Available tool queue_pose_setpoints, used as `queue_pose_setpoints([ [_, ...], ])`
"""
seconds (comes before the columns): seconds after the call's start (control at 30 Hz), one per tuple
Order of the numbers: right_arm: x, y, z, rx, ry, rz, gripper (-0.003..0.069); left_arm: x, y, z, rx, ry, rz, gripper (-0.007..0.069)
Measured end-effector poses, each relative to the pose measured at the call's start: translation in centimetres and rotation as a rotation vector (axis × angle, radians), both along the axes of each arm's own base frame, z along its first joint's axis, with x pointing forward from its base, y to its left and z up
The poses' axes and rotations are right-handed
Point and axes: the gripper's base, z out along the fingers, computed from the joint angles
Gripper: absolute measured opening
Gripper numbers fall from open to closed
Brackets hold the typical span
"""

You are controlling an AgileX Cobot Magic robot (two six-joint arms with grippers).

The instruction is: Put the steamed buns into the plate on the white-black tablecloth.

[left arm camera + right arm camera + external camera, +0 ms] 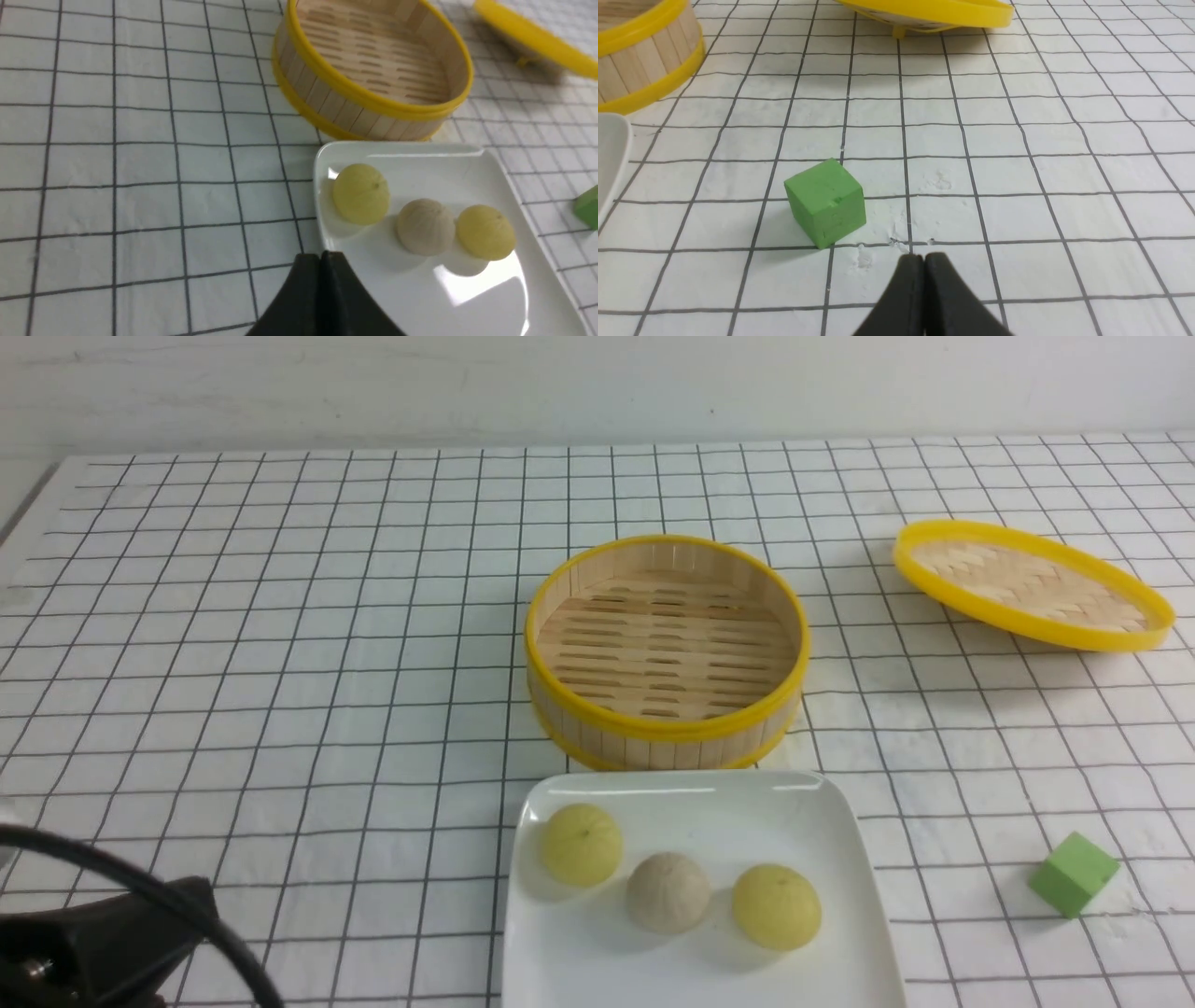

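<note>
Two pale yellow-green steamed buns lie in the white square plate (822,803): one (582,844) at its left, one (776,906) at its right, with a beige-grey bun (667,892) between them. The left wrist view shows the same buns (360,193) (486,232) in the plate (467,298). The plate rests on the white-black tablecloth (280,663). My left gripper (321,256) is shut and empty, above the cloth, well to the left of the plate. My right gripper (923,259) is shut and empty above the cloth, right of the plate; it does not show in the front view.
An empty bamboo steamer basket (666,650) stands just behind the plate. Its woven yellow-rimmed lid (1030,582) lies tilted at the back right. A green cube (1073,874) sits on the cloth right of the plate, also close to my right gripper in the right wrist view (826,201).
</note>
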Motion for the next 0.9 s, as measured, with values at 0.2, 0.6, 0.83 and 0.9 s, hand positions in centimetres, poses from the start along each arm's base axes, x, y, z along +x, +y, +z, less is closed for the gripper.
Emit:
queue_pose_setpoints([
  [0.2,0.0,0.0,0.0,0.000,0.000,0.000,0.0017,-0.1,0.0,-0.3,-0.046,-0.003,0.005,0.0014],
  [0.6,0.0,0.0,0.0,-0.001,0.000,0.000,0.0029,0.1,0.8,-0.9,0.091,-0.007,0.058,0.0019],
  [0.83,0.0,0.0,0.0,-0.001,-0.003,0.000,0.0036,0.3,1.9,-1.3,0.232,-0.002,0.127,0.0023],
  [0.9,0.0,0.0,0.0,-0.001,-0.003,0.000,0.0038,0.3,2.2,-1.5,0.262,0.016,0.149,0.0026],
])
